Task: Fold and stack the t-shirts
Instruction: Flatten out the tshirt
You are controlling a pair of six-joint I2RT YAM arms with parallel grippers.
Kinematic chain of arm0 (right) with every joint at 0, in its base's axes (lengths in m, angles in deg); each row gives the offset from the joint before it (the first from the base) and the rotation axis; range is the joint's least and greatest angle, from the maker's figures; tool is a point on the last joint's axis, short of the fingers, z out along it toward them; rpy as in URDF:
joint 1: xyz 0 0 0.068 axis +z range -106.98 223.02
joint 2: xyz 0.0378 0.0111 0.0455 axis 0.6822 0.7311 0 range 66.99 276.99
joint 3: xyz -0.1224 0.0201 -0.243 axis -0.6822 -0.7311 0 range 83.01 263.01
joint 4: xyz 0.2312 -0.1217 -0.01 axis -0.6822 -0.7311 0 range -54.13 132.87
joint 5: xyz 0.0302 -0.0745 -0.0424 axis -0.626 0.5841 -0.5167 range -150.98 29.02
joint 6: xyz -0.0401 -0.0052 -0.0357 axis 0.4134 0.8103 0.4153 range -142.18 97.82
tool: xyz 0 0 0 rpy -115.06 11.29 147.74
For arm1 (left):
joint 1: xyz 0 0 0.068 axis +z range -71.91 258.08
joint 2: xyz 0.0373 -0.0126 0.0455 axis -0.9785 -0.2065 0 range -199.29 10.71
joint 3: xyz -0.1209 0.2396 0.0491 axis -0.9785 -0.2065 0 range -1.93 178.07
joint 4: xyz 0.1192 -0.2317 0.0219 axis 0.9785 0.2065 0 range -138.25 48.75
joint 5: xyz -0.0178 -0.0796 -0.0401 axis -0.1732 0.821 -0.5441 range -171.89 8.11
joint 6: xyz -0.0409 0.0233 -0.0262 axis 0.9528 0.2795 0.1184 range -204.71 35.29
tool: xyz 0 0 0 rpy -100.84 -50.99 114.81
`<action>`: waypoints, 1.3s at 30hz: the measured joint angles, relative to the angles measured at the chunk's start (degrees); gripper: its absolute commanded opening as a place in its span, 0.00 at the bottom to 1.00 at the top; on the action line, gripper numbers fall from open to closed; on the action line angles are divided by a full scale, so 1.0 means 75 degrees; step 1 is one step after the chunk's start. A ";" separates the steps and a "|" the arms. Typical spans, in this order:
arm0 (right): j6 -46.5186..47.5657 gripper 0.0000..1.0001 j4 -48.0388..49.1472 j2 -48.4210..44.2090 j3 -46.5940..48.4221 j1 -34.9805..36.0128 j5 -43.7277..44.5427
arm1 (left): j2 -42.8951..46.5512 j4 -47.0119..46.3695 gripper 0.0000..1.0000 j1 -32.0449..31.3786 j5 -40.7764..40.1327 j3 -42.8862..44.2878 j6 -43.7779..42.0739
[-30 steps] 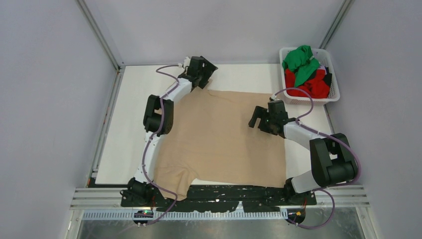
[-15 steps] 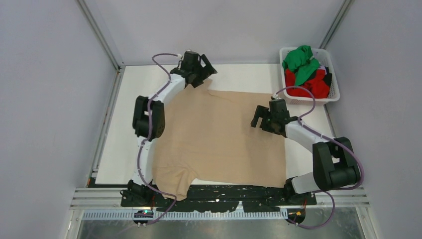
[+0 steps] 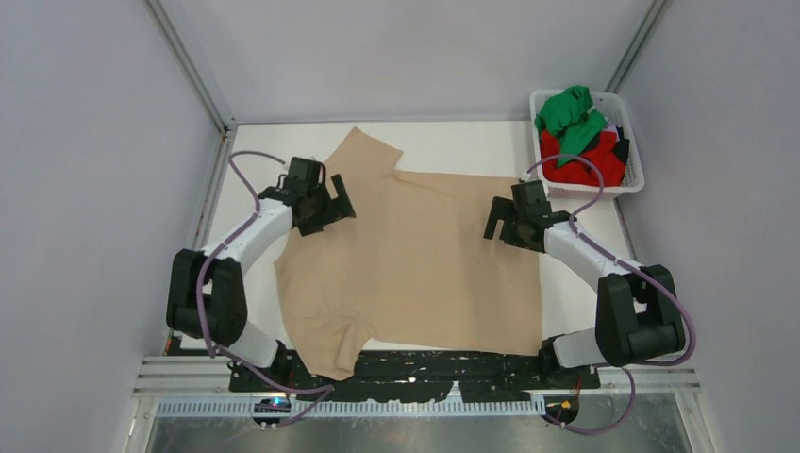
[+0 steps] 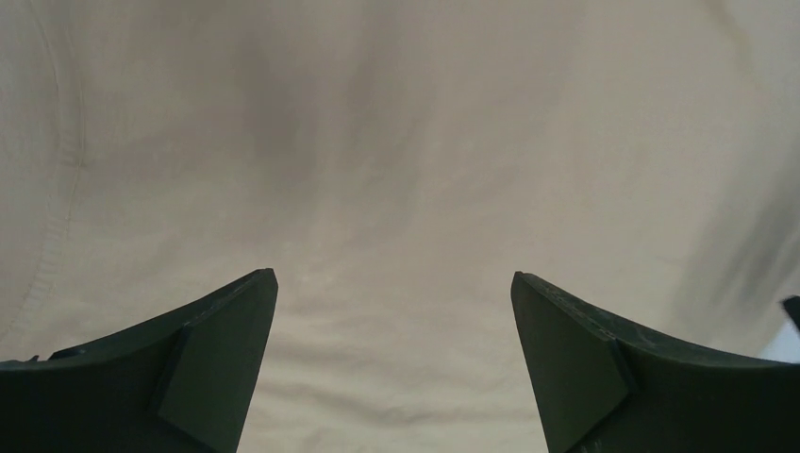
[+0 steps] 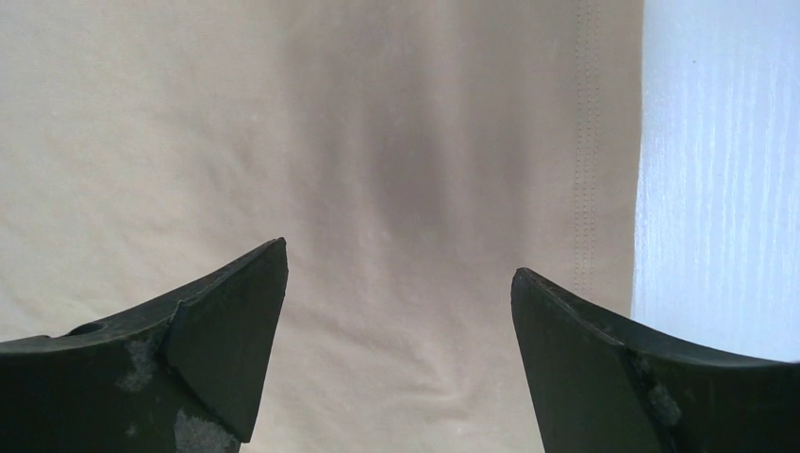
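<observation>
Now that my left gripper [image 3: 332,208] is off the far sleeve [image 3: 363,151], left spread flat, it and my right gripper [image 3: 498,225] hang released over the shirt [image 3: 425,269], ready to fold.

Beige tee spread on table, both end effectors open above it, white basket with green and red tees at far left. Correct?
Wrong side: the white basket sits at far right, per the top external view. Rest holds: beige tee spread out, left end effector and right end effector open above it, green tee and red tee in the basket.
</observation>
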 measured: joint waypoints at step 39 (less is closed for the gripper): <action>0.0070 0.96 -0.1198 0.6371 0.7233 -0.0845 -0.1265 | -0.4975 0.0306 1.00 0.1929 0.2212 0.3756 0.1349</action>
